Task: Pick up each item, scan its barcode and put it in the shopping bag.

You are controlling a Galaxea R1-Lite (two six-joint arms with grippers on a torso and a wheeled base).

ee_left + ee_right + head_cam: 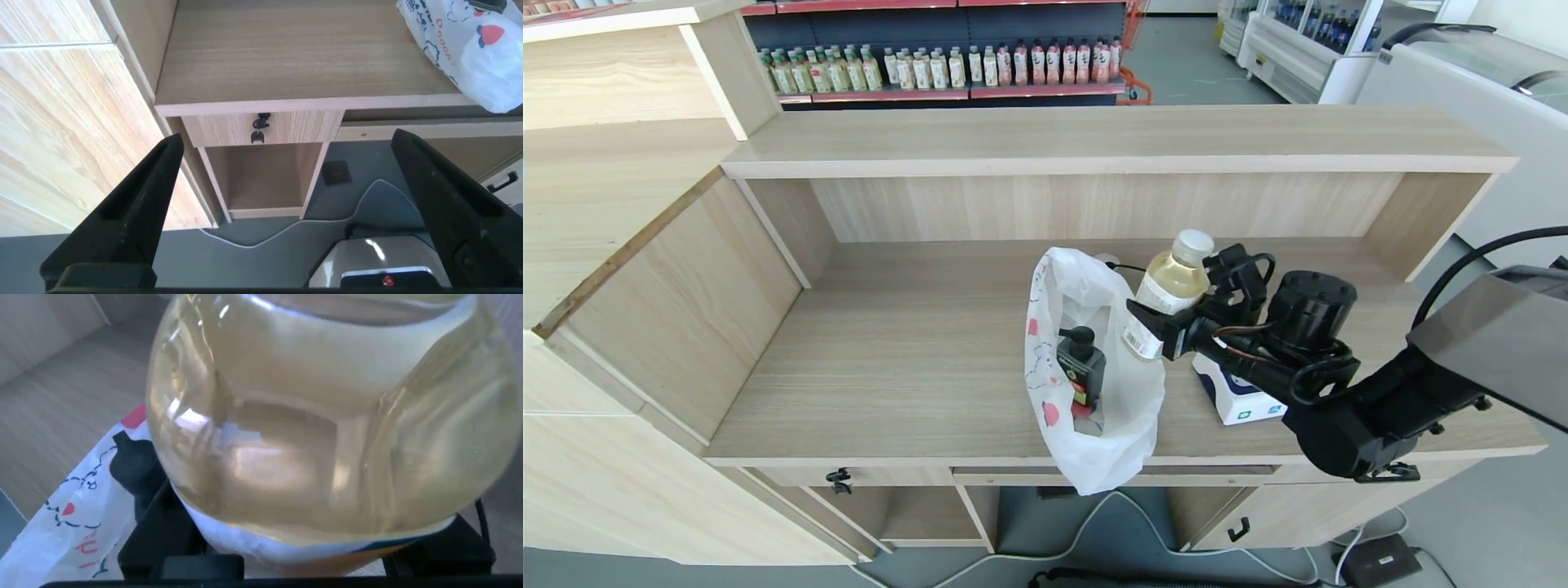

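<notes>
- While I watch through the head camera, the right gripper (1188, 298) is pinching the bottle (1174, 282) around its labelled body, with a finger on either side.
- The bottle is tilted, its white cap up and toward the back wall. It holds pale yellow liquid and is lifted off the counter (915, 359), just beside the right edge of the bag (1094, 425).
- From the right wrist I see the bottle (327, 416) from close up, with the bag (78, 518) below it.
- The bag sits open near the counter's front, its lower end drooping over the edge.
- A dark pump bottle (1081, 367) stands upright inside the bag.
- A white-and-blue box (1240, 398) lies on the counter under my right arm, just right of the bag.
- The left gripper (286, 220) is raised in front of the counter with its fingers spread wide and nothing between them.
- From the left wrist I can see a drawer (261, 129) with a key in its lock, and a corner of the bag (466, 49).
</notes>
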